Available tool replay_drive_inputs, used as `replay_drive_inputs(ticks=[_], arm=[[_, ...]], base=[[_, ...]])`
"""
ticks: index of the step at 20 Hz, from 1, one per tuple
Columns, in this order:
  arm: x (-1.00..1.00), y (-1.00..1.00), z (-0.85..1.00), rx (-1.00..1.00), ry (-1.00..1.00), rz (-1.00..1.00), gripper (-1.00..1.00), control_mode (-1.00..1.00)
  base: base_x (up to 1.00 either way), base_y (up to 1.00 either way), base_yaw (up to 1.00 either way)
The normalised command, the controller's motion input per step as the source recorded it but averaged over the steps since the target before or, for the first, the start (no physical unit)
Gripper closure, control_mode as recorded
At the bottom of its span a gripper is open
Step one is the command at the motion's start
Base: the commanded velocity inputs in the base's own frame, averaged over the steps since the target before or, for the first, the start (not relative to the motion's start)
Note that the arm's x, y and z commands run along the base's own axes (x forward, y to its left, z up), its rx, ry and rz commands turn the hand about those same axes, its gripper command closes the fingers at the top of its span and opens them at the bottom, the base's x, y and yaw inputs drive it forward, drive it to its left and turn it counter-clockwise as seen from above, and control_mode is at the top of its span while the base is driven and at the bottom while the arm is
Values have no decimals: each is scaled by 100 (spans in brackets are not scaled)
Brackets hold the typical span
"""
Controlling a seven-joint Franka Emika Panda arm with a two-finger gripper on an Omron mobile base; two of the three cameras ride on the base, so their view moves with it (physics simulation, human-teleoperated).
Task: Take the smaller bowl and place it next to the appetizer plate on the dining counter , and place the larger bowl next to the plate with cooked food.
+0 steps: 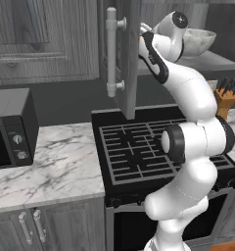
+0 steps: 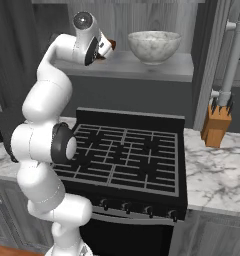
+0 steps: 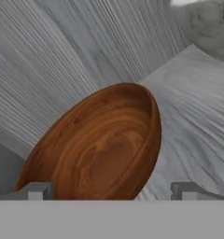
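Note:
The smaller bowl [image 3: 104,144], reddish-brown glossy wood, sits on the grey cabinet shelf [image 3: 193,107] right in front of my hand; a sliver of it [image 2: 111,46] shows past the wrist. My gripper [image 3: 111,191] is open, one fingertip [image 3: 37,191] at each side of the bowl's near rim, with nothing gripped. The larger bowl [image 2: 154,46], grey-white speckled stone, stands on the same shelf to the right [image 1: 198,39], apart from the hand [image 3: 207,23]. The appetizer plate, the plate with cooked food and the dining counter are out of view.
The arm reaches up into the open upper cabinet above the black stove [image 2: 127,155]. One open door with a long handle [image 1: 120,54] hangs left of the arm, another handle [image 2: 232,55] to the right. A knife block [image 2: 214,122] and a microwave [image 1: 11,130] stand on the marble counters.

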Motion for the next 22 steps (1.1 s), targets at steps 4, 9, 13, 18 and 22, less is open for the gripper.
replay_drive_inputs(ticks=[4,9,13,18,22], arm=[[42,0,-1,0,6,0,-100,-100],[30,0,-22,0,11,-1,-100,-100],[6,0,-56,-7,13,-3,-100,-100],[19,2,-40,-5,8,-2,100,-100],[3,0,-10,-3,-13,-2,100,-100]], base=[[0,0,0],[0,0,0],[0,0,0],[0,0,0],[0,0,0]])
